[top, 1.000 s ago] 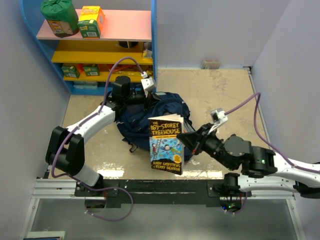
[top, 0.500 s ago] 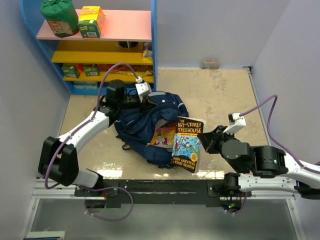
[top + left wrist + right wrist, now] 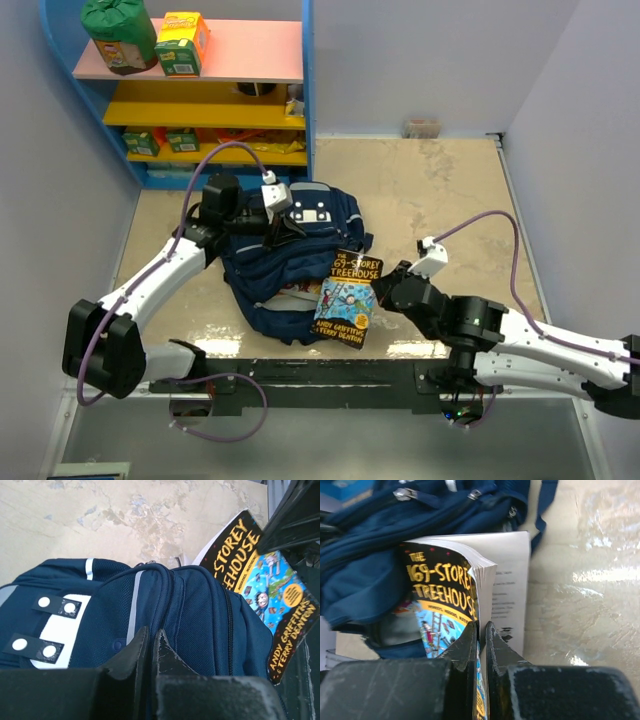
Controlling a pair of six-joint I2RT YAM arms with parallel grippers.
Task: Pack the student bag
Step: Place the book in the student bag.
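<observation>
Pinching the top of the soft navy-blue fabric backpack (image 3: 262,278) on the tabletop (image 3: 440,190), my left gripper (image 3: 285,231) props it; my right gripper (image 3: 384,292) clamps a stiff colourful paperback book (image 3: 347,300) beside its opening.
</observation>
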